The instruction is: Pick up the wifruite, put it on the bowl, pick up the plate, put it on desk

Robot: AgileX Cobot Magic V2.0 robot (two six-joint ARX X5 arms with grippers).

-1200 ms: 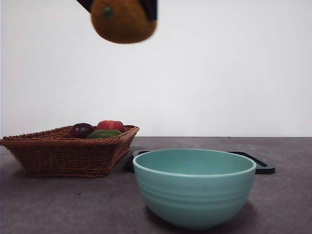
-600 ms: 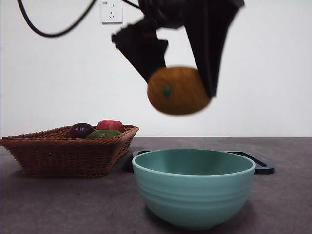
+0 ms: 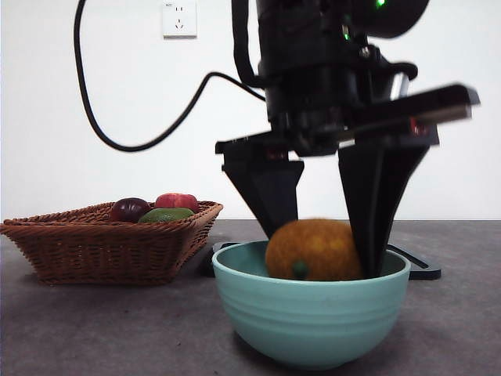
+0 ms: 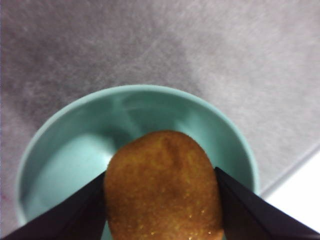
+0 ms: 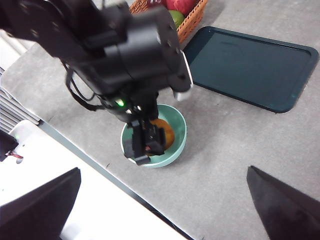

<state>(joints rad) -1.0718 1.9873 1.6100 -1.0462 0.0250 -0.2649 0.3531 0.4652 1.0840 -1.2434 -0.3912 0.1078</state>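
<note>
Left hand (image 3: 317,254): lowered into the bowl, its two black jaws clamped on either side of the fruit.
Fruit (image 3: 313,249): orange-brown, oval, held inside the bowl with its top above the rim; cannot tell whether it touches the bowl's floor.
Bowl (image 3: 313,321): mint-teal, ridged outside, upright on the surface (image 3: 94,329) near its front edge.
Right hand (image 5: 165,210): high above the surface and well apart from the bowl, jaws spread wide with nothing between them.
Tray (image 5: 250,67): dark, flat, rectangular, lying on the surface behind the bowl.
Basket (image 3: 102,243): brown wicker, beside the tray, holding a dark purple, a red and a green fruit.
</note>
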